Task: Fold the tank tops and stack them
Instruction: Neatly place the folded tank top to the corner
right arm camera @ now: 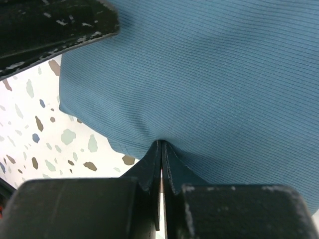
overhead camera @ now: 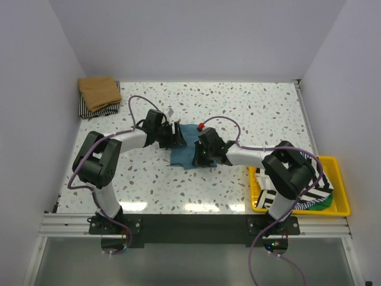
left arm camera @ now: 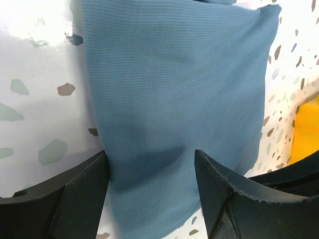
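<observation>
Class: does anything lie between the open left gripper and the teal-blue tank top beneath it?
Nothing visible does. The left gripper hangs open right over the teal-blue tank top, bare cloth filling the gap between its jaws. The right gripper is shut on the top's edge, outside that gap.

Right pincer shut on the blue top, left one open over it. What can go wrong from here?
1. The right pincer has only a thin bite at the edge of the blue top; it may slip out on a lift.
2. The left pincer is open over the top and grips nothing; a one-sided pull would likely drag it or skew the fold.
3. In the overhead view both pincers sit close together; a crossing move risks contact.
</observation>
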Tool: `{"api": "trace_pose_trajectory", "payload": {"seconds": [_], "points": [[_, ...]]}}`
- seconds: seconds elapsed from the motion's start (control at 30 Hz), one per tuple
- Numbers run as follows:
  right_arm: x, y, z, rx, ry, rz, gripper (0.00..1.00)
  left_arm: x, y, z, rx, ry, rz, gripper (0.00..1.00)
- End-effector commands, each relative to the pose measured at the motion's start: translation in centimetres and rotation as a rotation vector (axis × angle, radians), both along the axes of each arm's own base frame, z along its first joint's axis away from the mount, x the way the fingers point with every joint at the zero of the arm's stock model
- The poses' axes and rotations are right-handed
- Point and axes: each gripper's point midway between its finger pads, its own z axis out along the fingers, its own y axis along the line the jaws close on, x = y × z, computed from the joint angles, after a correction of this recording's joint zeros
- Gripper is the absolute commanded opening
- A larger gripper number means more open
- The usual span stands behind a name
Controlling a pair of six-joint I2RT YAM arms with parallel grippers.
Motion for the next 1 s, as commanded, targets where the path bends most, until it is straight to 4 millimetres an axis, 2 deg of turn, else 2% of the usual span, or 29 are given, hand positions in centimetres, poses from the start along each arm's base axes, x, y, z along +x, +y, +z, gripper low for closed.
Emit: {"api": "trace_pose_trajectory", "payload": {"seconds": [0.0, 0.2, 0.27, 0.33, 0.37, 0.43, 0.5, 0.53, 0.57, 0.6, 0.67, 0.7, 0.8, 0.87, 0.9, 0.97], "points": [[-1.7, -1.8, -3.3, -0.085, 0.069, -0.001, 0.0, -5.6, 2.9, -7.8, 0.216, 0.245, 0.017, 0.72], [-2.0, -1.8, -3.5, -0.083, 0.077, 0.002, 0.0, -4.9, 2.1, -8.6, 0.241, 0.248, 0.017, 0.66], [-1.9, -1.9, -3.2, -0.08, 0.073, 0.001, 0.0, -4.9, 2.3, -8.9, 0.258, 0.251, 0.024, 0.58], [-1.9, -1.7, -3.0, -0.078, 0.071, 0.003, 0.0, -5.1, 2.2, -9.2, 0.272, 0.258, 0.023, 0.56], [-1.8, -1.7, -2.9, -0.078, 0.073, 0.002, 0.0, -5.0, 2.5, -9.5, 0.296, 0.251, 0.032, 0.49], [-1.7, -1.6, -2.7, -0.075, 0.069, 0.004, 0.0, -5.0, 2.4, -9.5, 0.314, 0.242, 0.032, 0.42], [-1.8, -1.6, -2.6, -0.078, 0.074, 0.007, 0.0, -4.5, 2.7, -9.3, 0.347, 0.226, 0.049, 0.26], [-1.6, -1.4, -2.3, -0.076, 0.071, 0.006, 0.0, -4.2, 2.9, -9.2, 0.365, 0.214, 0.051, 0.13], [-1.5, -1.4, -1.9, -0.074, 0.066, 0.005, 0.02, -3.5, 3.6, -9.1, 0.407, 0.193, 0.074, 0.06], [-1.3, -1.2, -1.4, -0.073, 0.058, 0.005, 0.09, -2.8, 3.9, -8.7, 0.439, 0.184, 0.085, 0.0], [-0.8, -0.9, 0.1, -0.057, 0.033, 0.008, 0.17, -1.6, 6.0, -8.2, 0.564, 0.145, 0.128, 0.0], [-0.4, -0.6, 1.1, -0.054, 0.021, 0.013, 0.28, -0.3, 6.2, -7.6, 0.59, 0.113, 0.147, 0.0], [0.0, -0.8, 3.0, -0.075, 0.0, 0.031, 0.46, 2.1, 8.6, -6.8, 0.711, 0.056, 0.213, 0.0], [0.8, -0.7, 4.9, -0.078, -0.043, 0.035, 0.52, 3.1, 9.9, -6.6, 0.757, 0.043, 0.244, 0.0], [1.0, -0.6, 6.1, -0.072, -0.065, 0.036, 0.55, 4.4, 10.4, -6.3, 0.767, 0.031, 0.263, 0.0], [1.3, -0.8, 7.2, -0.071, -0.092, 0.031, 0.55, 5.6, 12.0, -5.6, 0.833, 0.01, 0.296, 0.0]]}}
